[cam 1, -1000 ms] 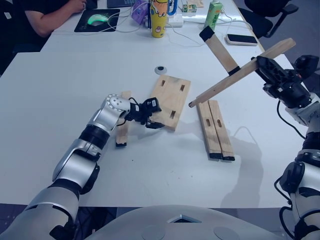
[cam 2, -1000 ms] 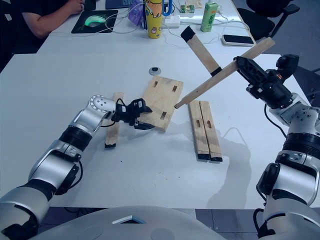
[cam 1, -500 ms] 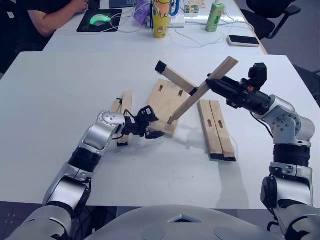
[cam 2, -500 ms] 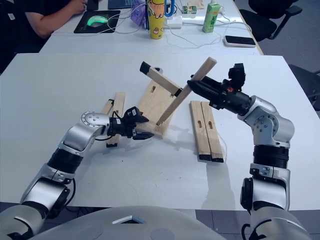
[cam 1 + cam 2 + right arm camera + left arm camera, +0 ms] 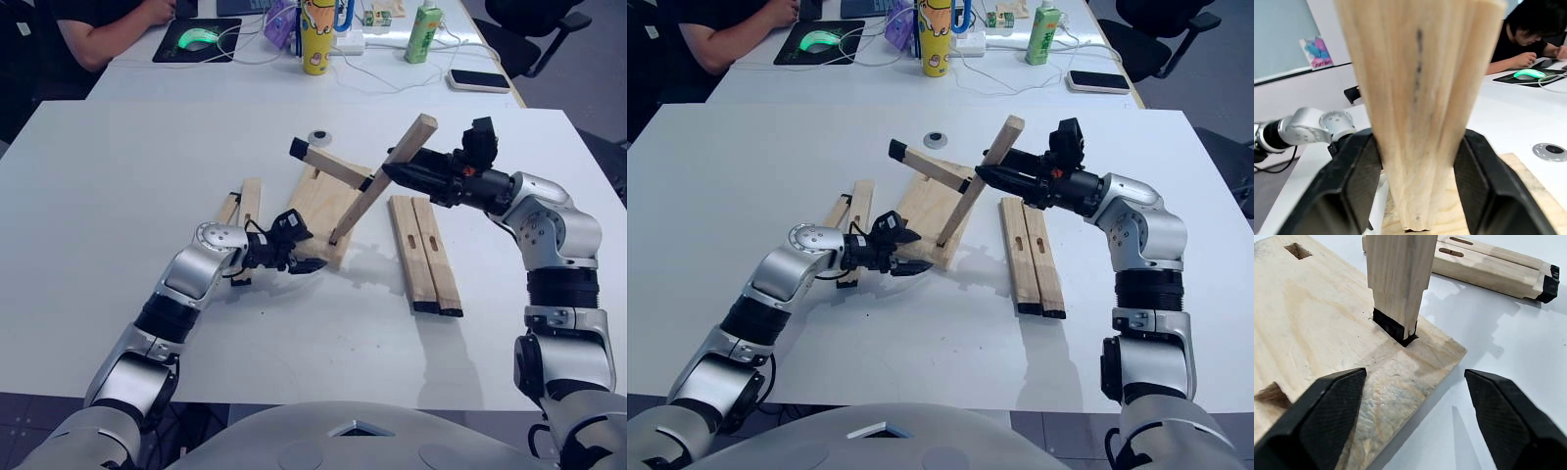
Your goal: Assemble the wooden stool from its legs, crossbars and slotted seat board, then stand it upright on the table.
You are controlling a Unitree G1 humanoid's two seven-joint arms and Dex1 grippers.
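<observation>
**A:** Where's the leg (image 5: 364, 201)?

**B:** Tip on the seat board (image 5: 315, 201), mid worktop (image 5: 147, 157). Right gripper (image 5: 390, 173) jaws clamped on it, left gripper (image 5: 306, 247) jaws wide open at the board's corner. Looks light, stiff; grab mid-shaft.

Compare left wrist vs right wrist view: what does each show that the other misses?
Left wrist only: the leg with its black tip meeting the board near a corner, the open left hand flanking that corner, and two spare legs lying on the table beyond. Right wrist only: the right hand clamped on the leg, the left arm farther off, a person at a mouse, and a grommet. Both: the leg and the board.
</observation>
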